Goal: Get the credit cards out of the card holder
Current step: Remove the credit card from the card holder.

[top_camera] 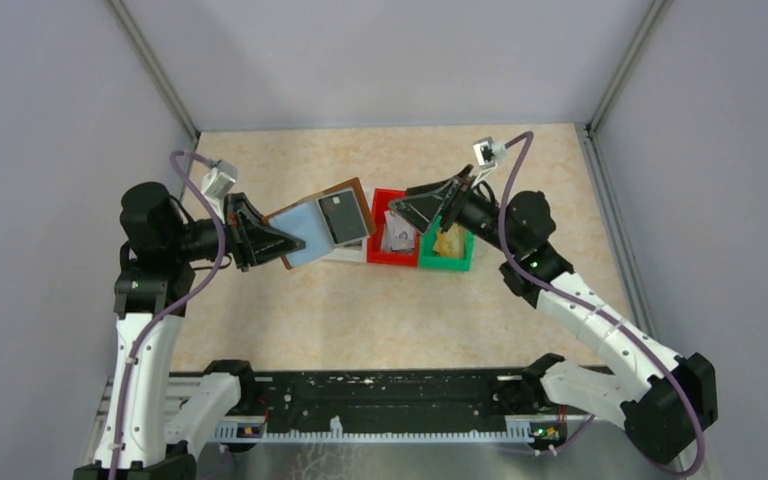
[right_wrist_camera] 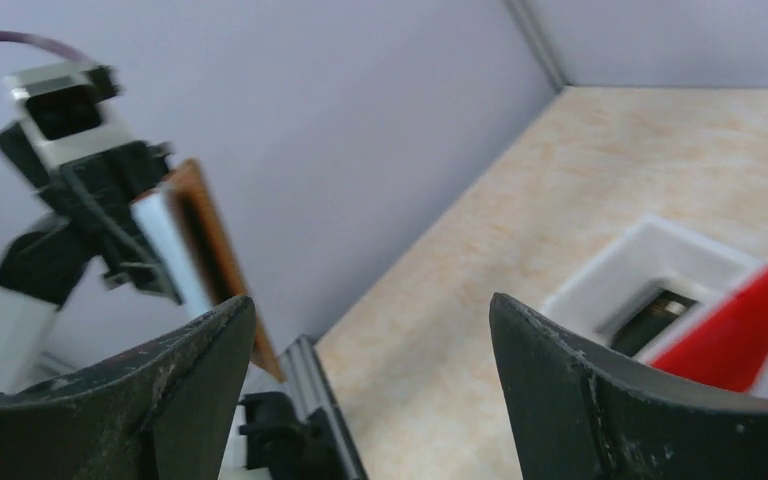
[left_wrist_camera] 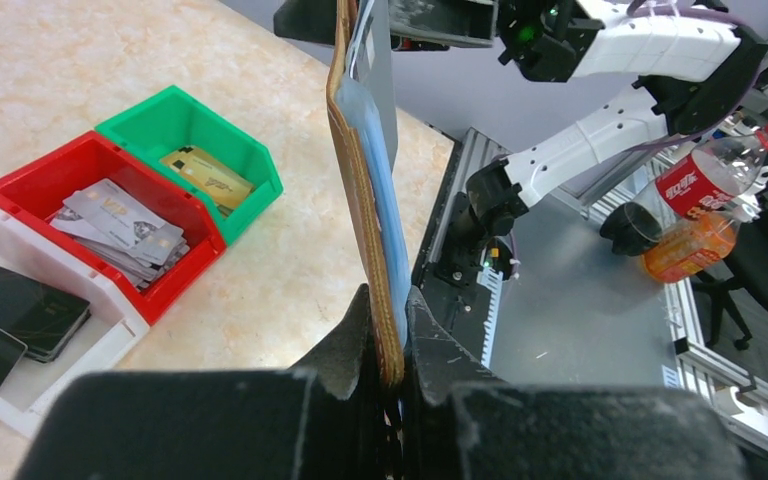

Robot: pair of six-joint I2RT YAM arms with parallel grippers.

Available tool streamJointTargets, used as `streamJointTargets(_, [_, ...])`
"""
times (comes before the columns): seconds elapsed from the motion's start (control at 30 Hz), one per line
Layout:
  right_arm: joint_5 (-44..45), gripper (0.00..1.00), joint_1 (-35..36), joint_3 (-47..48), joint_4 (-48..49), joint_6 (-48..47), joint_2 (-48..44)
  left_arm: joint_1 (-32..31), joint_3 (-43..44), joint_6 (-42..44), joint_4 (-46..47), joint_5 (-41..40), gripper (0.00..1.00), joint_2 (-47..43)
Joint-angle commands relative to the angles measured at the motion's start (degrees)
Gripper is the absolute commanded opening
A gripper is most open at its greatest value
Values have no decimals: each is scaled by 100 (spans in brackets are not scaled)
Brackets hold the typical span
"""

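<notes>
The card holder (top_camera: 322,222) hung open in the air just left of the red bin (top_camera: 392,257), one dark credit card (top_camera: 344,217) showing in its clear sleeve. The left end effector (top_camera: 285,243) pinched the holder's outer edge, apparently to present the sleeves to the other arm. The right end effector (top_camera: 412,208) hovered above the red bin, fingers spread and empty, seemingly poised to reach for that card. On the counter (top_camera: 360,330), the red bin held silver cards (left_wrist_camera: 120,225). The white bin (left_wrist_camera: 90,375) to its left held black cards (left_wrist_camera: 20,305), and the green bin (top_camera: 447,262) to its right a gold card (left_wrist_camera: 205,172).
</notes>
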Motion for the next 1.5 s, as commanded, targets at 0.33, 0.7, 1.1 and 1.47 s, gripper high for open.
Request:
streamJointTargets(0.33, [-1350, 80, 1074, 41, 2400, 835, 614, 33, -121, -829, 766, 197, 0, -141])
streamJointTargets(0.7, [-1046, 0, 1237, 432, 1818, 546, 693, 31, -201, -512, 487, 245, 38, -222])
streamJointTargets(1.1, [-2718, 0, 1239, 2337, -3222, -2116, 921, 33, 67, 303, 116, 88, 86, -247])
streamJointTargets(1.47, [-3398, 0, 1549, 3367, -4971, -3251, 1593, 33, -320, -406, 1235, 591, 69, -405])
